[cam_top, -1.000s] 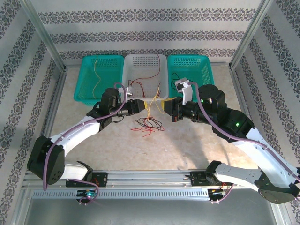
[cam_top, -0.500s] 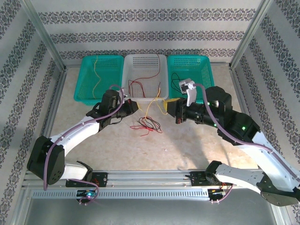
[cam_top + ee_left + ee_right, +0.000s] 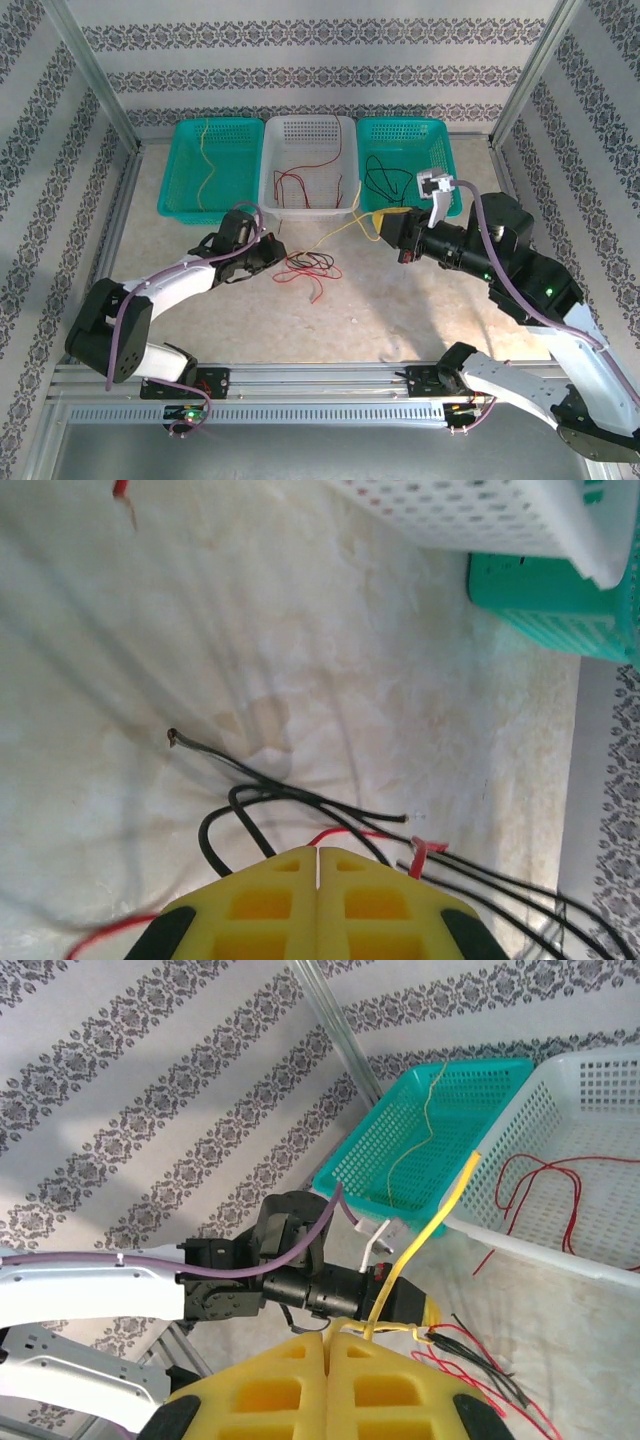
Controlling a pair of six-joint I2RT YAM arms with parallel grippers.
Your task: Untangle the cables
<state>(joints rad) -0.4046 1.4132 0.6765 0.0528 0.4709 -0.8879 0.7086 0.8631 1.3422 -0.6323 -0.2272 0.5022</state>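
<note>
We now clench the left pincer [image 3: 274, 256] shut at the red-black tangle's [image 3: 308, 265] 9 o'clock edge while the right pincer [image 3: 380, 225], grasping the yellow cable [image 3: 345, 229], has drawn back toward 3 o'clock, so yellow looks nearly free.

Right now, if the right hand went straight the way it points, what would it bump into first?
Probably the left hand, which sits straight ahead of the right hand, shut at the edge of the wire tangle. Depth is unclear, so it could brush the tangle of thin red and black wires first.
</note>
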